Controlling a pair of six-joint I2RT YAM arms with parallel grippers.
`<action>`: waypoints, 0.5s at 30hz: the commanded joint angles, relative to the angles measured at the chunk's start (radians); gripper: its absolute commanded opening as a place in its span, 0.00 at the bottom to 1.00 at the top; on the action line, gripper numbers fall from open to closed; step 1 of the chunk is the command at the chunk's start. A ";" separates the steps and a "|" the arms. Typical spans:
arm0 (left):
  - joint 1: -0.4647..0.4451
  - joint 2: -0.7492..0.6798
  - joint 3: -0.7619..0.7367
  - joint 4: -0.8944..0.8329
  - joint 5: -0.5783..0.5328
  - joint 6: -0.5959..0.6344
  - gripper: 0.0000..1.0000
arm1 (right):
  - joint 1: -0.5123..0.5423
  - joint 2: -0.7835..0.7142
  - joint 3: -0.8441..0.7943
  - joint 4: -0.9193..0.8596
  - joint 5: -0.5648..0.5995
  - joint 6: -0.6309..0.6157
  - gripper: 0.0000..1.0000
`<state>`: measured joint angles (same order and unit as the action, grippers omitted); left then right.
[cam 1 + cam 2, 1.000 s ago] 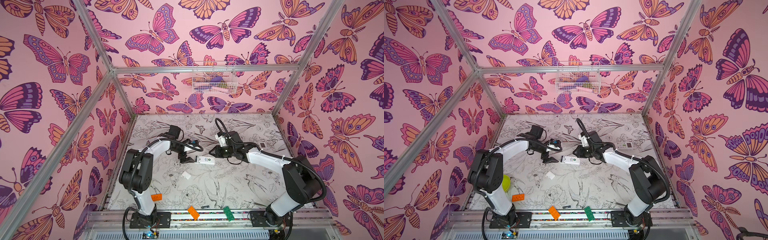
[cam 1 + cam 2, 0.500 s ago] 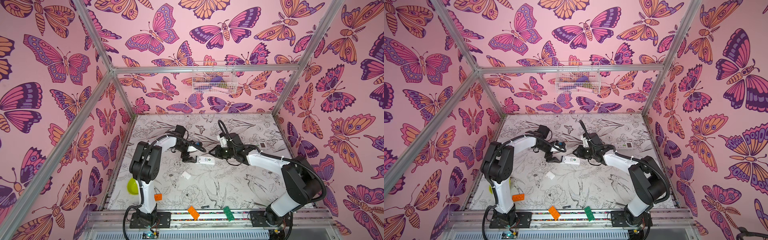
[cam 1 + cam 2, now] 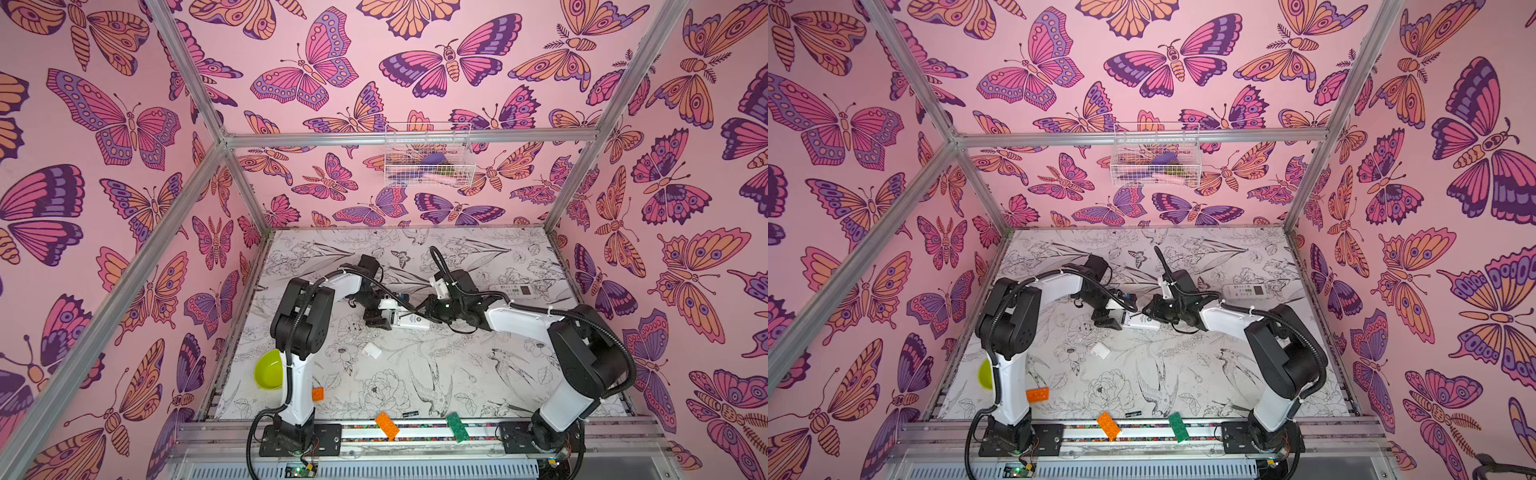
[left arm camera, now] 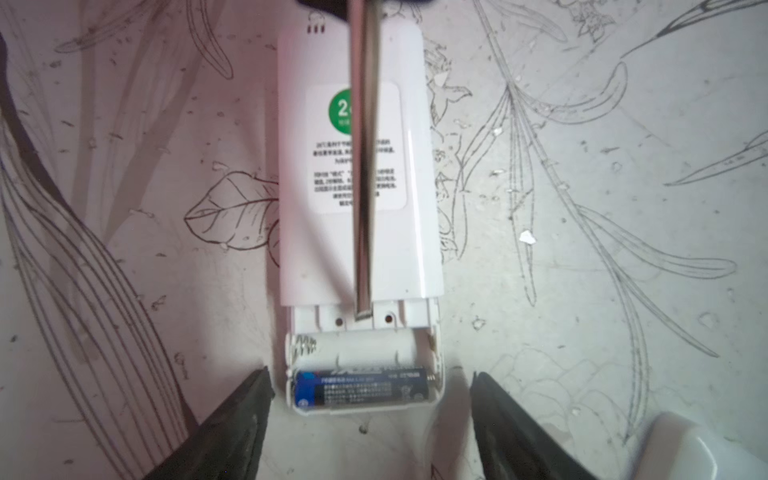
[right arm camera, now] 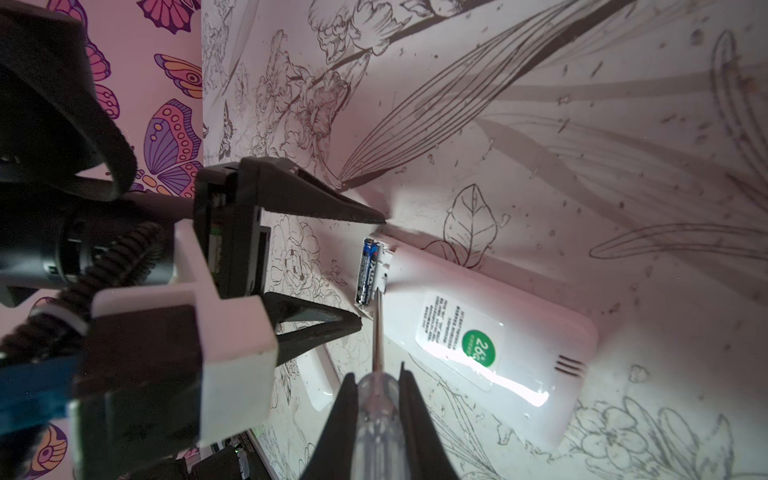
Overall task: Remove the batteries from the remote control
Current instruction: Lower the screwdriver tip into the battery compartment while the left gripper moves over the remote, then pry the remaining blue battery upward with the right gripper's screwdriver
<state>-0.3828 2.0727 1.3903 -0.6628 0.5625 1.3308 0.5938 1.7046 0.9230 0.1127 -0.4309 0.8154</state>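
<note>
White remote [image 4: 307,249] lies cover-off on the bench [image 4: 582,249], one slot already empty but one dark blue battery [image 4: 361,388] still seated, left jaws wide either side of it, right jaws pinching the screwdriver [image 4: 365,166]

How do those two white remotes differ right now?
The white remote in the middle lies face down with its battery compartment open, one dark blue battery inside; the white remote at the back right lies face up, buttons and dark screen showing. A clear-handled screwdriver reaches the middle one; nothing touches the other. Both lie flat.
</note>
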 commanded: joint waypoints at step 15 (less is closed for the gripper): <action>-0.016 0.025 -0.024 -0.034 -0.049 0.040 0.53 | 0.018 0.058 0.037 0.031 0.000 0.048 0.00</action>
<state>-0.3889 2.0781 1.3998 -0.6552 0.5453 1.3476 0.6044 1.7363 0.9325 0.1310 -0.4419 0.8421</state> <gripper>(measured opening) 0.551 0.167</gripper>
